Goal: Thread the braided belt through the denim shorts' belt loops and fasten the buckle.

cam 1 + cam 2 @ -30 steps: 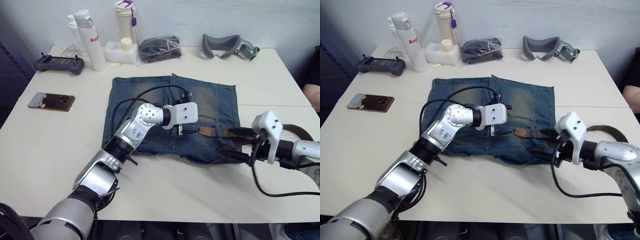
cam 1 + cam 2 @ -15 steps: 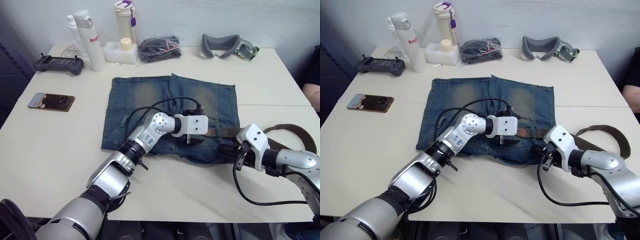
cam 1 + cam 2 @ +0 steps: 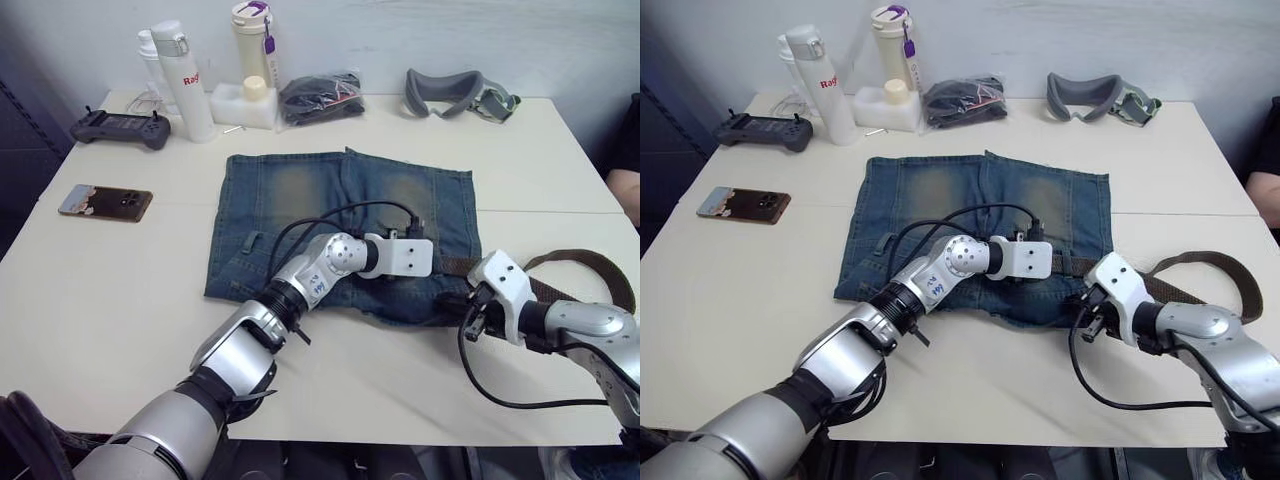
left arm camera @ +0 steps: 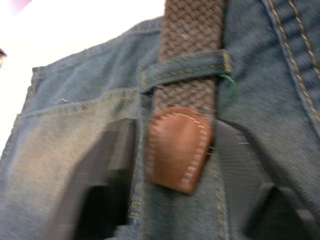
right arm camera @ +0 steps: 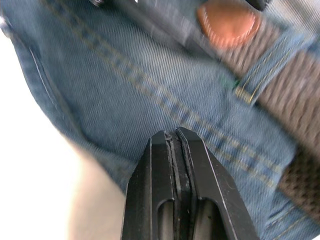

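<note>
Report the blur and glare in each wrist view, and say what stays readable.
Left wrist view: the two black fingers are smeared soft, the tabletop is blown out white, yet the belt, its leather tip and one belt loop read clearly. Right wrist view: the shut right claw is sharp, while the shorts and belt behind it are blurred.

Both arms: silver-grey metal segments with black joint collars. Left arm has a round silver wrist joint with small blue markings and a white boxy camera housing at the left gripper [image 3: 420, 272]. Black cables loop over each wrist. Right gripper [image 3: 468, 322] carries the same white housing. Fingers [image 5: 172, 165] matte black, ribbed.
</note>
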